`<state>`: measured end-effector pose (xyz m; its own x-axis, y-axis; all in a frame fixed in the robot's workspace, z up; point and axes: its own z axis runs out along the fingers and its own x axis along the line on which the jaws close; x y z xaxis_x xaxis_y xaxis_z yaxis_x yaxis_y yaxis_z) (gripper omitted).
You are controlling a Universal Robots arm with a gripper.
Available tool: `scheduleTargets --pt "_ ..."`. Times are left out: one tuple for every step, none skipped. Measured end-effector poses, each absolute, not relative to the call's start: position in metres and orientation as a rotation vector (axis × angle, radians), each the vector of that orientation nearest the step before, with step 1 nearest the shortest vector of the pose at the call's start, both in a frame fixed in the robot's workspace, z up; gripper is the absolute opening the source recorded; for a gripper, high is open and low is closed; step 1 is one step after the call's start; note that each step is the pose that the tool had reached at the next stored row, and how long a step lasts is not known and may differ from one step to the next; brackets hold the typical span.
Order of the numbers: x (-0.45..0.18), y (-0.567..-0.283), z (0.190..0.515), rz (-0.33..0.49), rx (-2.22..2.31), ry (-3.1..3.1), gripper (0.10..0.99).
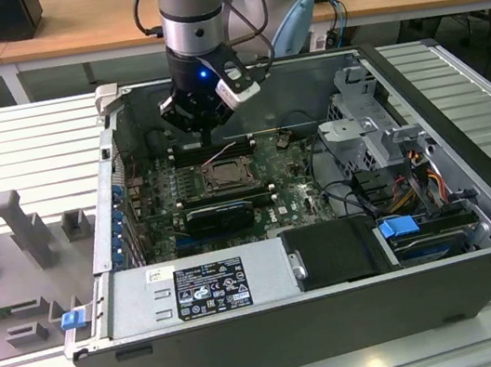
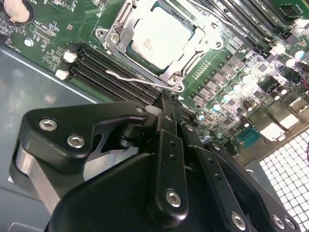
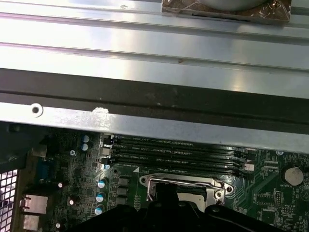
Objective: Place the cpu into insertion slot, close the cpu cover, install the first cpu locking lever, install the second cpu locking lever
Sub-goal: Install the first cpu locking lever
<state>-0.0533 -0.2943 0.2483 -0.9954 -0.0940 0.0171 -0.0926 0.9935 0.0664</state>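
The gripper (image 1: pixel 210 136) hangs inside the open computer case (image 1: pixel 479 229), low over the motherboard (image 1: pixel 299 195) and just at the far edge of the insertion slot (image 1: pixel 226 178) as the exterior view shows it. In the second wrist view the gripper (image 2: pixel 170 102) has its 2 black fingers drawn together with no gap visible between the tips, and nothing is held between them.

Just beyond the gripper's tip in that view lies the cpu (image 2: pixel 155 37), seated flat in the insertion slot (image 2: pixel 129 59), its pale metal top showing through the square window of the cpu cover (image 2: pixel 186 64), which lies flat down over it. A thin wire locking lever (image 2: pixel 137 77) stands raised from the socket's corner, its free end slanting out over the black memory slots (image 2: pixel 108 72); it is not hooked home. In the first wrist view the cpu cover (image 3: pixel 183 182) sits directly ahead of the gripper, with memory slots (image 3: pixel 174 152) beyond it. In the exterior view the case rests on a ribbed grey tabletop (image 1: pixel 22 145).
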Motion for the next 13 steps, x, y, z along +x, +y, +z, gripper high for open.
scheduleTargets --pt "-0.053 -0.294 0.248 -0.111 0.141 -3.117 0.106" --pt "-0.053 -0.294 0.248 -0.124 0.136 -3.117 0.106" --pt "-0.052 -0.294 0.247 -0.131 0.131 -3.117 0.106" --pt "-0.05 -0.294 0.246 -0.135 0.125 -3.118 0.106" --pt "-0.048 -0.294 0.245 -0.135 0.12 -3.118 0.106" --pt "-0.046 -0.294 0.243 -0.135 0.116 -3.118 0.106" --pt "-0.044 -0.294 0.242 -0.135 0.115 -3.118 0.106" --pt "-0.041 -0.294 0.24 -0.135 0.115 -3.118 0.106" --pt "-0.039 -0.294 0.238 -0.135 0.114 -3.118 0.106" --pt "-0.038 -0.294 0.237 -0.135 0.112 -3.118 0.106" --pt "-0.037 -0.294 0.237 -0.135 0.108 -3.119 0.106" --pt "-0.035 -0.294 0.236 -0.135 0.091 -3.12 0.106" --pt "-0.035 -0.294 0.235 -0.135 0.085 -3.12 0.106"
